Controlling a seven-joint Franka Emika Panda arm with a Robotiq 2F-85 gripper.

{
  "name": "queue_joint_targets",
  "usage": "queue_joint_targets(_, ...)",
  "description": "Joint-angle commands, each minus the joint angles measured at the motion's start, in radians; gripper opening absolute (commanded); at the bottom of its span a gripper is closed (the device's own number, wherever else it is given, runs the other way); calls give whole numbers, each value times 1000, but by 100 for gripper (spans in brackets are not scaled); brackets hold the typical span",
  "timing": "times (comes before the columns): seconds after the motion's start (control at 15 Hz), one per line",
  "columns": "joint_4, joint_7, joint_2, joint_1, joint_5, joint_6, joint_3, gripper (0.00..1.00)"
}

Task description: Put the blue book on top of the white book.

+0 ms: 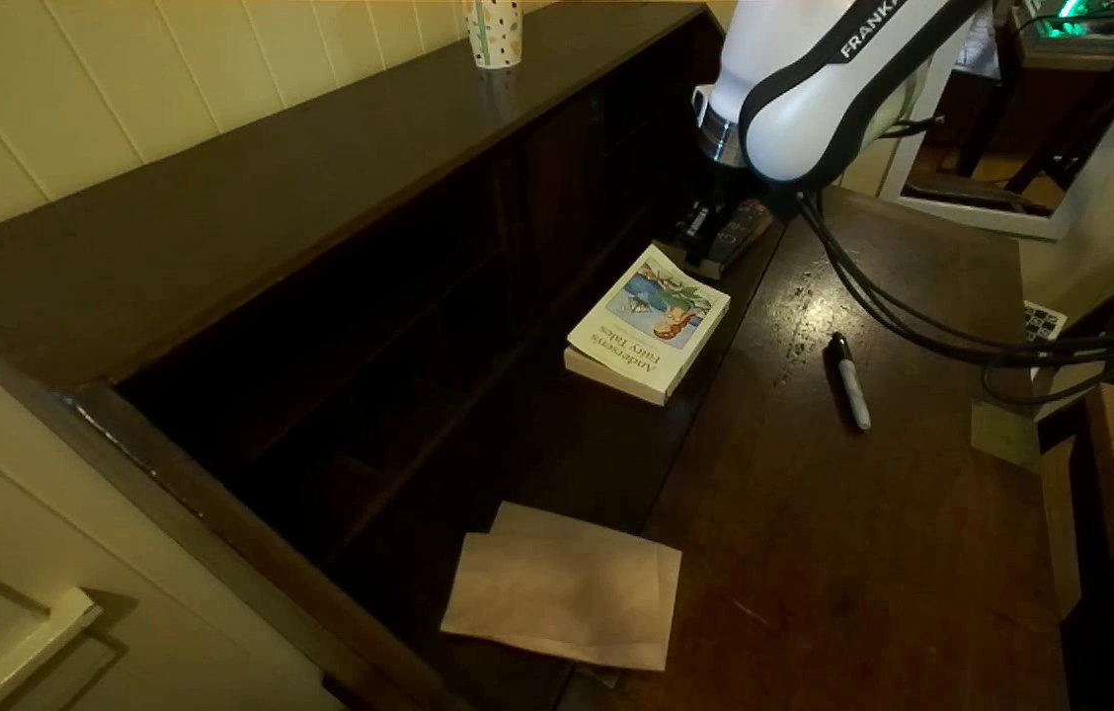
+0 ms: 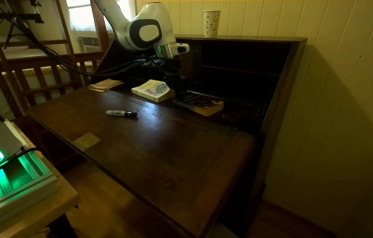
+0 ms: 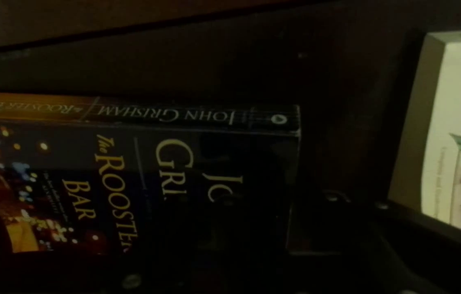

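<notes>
1. Although the wrist view is very dark, it shows one finger (image 3: 410, 220) of the black claw (image 2: 178, 93) just past a short end edge of the blue book (image 3: 128, 163); whether the claw is released or clenched on the book, I cannot tell.
2. Titled "The Rooster Bar," the blue book has its cover upward on the inner part of the desk (image 1: 577, 459), spine toward the seam (image 1: 680, 444) of the fold-down leaf (image 2: 160, 158). Whether its claw end is raised is unclear.
3. Near that end, face up, is the white book (image 1: 651, 326), "Andersen's Fairy Tales"; bare desk shows between the two, and one corner comes close to the seam.
4. Dark, open-fronted shelves (image 2: 239, 70) stand along the inner side of both books.
5. On the outer side, the leaf spreads broadly, with a grey-and-black marker (image 1: 851, 385) lying well apart from the books. Black cables (image 1: 1061, 349) loop from the arm (image 1: 804, 118) over the leaf.
6. Beyond the white book, away from the claw, overlapping beige papers (image 1: 562, 592) lie across the seam.
7. Atop the cabinet (image 1: 320, 197), a spotted cup (image 2: 211, 23) stands upright.
</notes>
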Motion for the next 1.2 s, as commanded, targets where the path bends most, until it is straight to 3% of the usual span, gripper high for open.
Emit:
queue_joint_targets(0.0,16,24,20,-11,1,6,-5,37)
queue_joint_targets(0.13,26,24,16,-27,24,17,7,43)
queue_joint_targets(0.4,61,25,27,-56,64,50,33,71)
queue_joint_targets(0.67,103,34,49,-45,45,42,14,98)
queue_joint_targets(1.13,202,81,145,12,-17,30,-66,100)
